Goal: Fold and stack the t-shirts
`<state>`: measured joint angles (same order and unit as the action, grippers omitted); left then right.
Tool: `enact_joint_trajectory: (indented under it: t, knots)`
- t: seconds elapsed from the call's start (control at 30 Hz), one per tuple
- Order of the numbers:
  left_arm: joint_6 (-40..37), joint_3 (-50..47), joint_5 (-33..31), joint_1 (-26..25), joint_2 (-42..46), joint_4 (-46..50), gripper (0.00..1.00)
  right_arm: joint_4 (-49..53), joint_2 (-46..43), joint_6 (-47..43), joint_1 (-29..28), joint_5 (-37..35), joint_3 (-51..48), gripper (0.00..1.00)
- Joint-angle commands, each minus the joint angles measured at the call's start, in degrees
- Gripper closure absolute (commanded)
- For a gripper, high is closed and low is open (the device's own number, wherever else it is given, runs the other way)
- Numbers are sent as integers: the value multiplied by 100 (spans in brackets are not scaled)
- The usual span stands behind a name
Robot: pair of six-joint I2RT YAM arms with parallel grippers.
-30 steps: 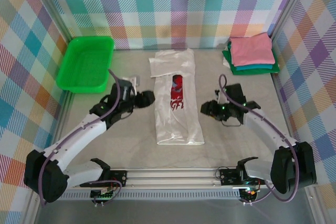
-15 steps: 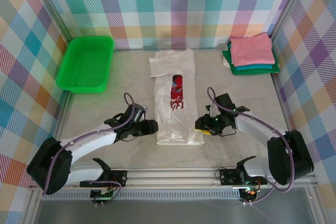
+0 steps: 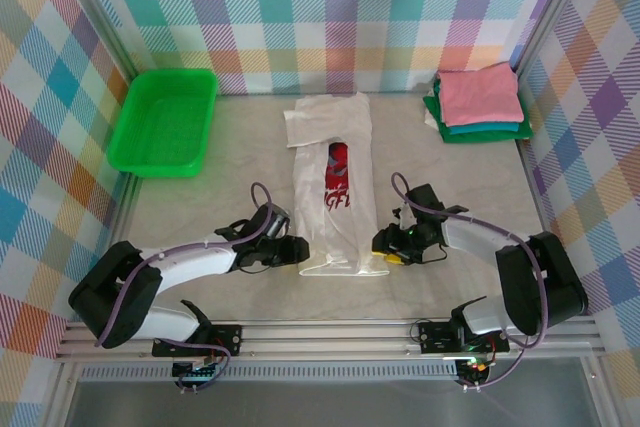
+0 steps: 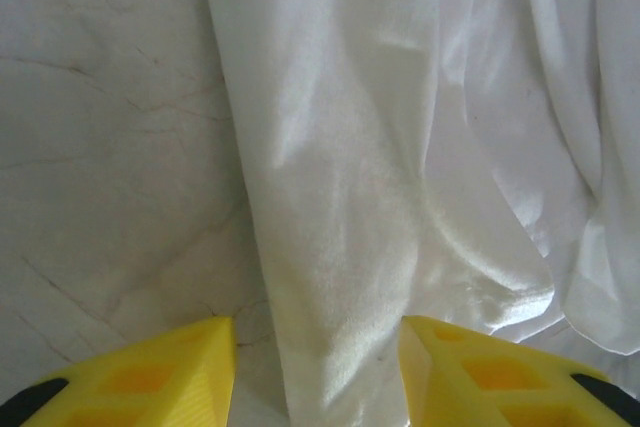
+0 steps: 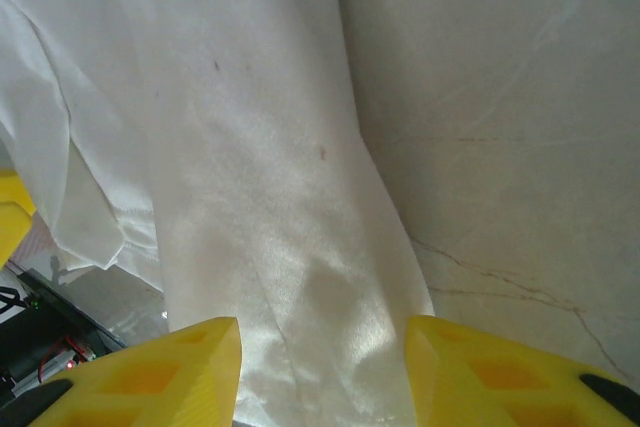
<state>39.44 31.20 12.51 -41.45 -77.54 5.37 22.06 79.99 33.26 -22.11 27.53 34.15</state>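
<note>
White t-shirt: lies flat in the middle of the bench, folded into 1 long narrow strip running from the far side toward the arms. Part of a red-and-black print shows through a gap between the folded-in sides.

Near hem: the strip's near end lies between the 2 hands, close to the bench's near edge.

Left hand: low at the near left corner of the white t-shirt, pointing toward it. In the left wrist view its yellow fingers stand partly apart, with the shirt's folded edge lying in the gap. The hand has not closed on the cloth.

Right hand: low at the near right corner of the same shirt. In the right wrist view its yellow fingers are also partly apart, and white cloth lies between them, not pinched. Bare bench shows on 1 side.

Folded stack: at the far right corner of the bench, well apart from both hands. A pink t-shirt lies on top, with a teal t-shirt and a green t-shirt showing beneath it.

Green tray: at the far left of the bench, well apart from the shirts.
</note>
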Motion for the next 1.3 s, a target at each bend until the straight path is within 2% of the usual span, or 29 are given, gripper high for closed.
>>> enact_joint_trajectory:
  t: [0.0,0.3,0.47,0.53,0.6,0.8,0.87,1.03,1.27]
  knots:
    - [188,-86,85,-168,26,-136,55,-231,60,109,-5,60,-112,52]
    - [384,-125,-118,-500,-92,-245,56,-443,193,137,-4,66,-193,53]
    - [327,-58,-227,-509,-326,-344,58,-497,159,150,-13,100,-238,53]
    - [281,6,-271,-517,-439,-339,65,-501,131,168,-17,120,-277,53]
    - [241,76,-290,-514,-522,-318,68,-456,106,163,-22,128,-293,53]
    - [142,145,-492,-504,-555,-63,96,-238,-227,164,-32,47,-411,52]
    - [176,100,-530,-510,-492,-80,100,-161,-359,172,-31,31,-433,52]
    - [195,18,-663,-504,-347,11,100,-221,-431,208,-54,252,-488,51]
    - [198,-44,-652,-511,-352,-44,100,-592,160,263,-404,463,-385,51]
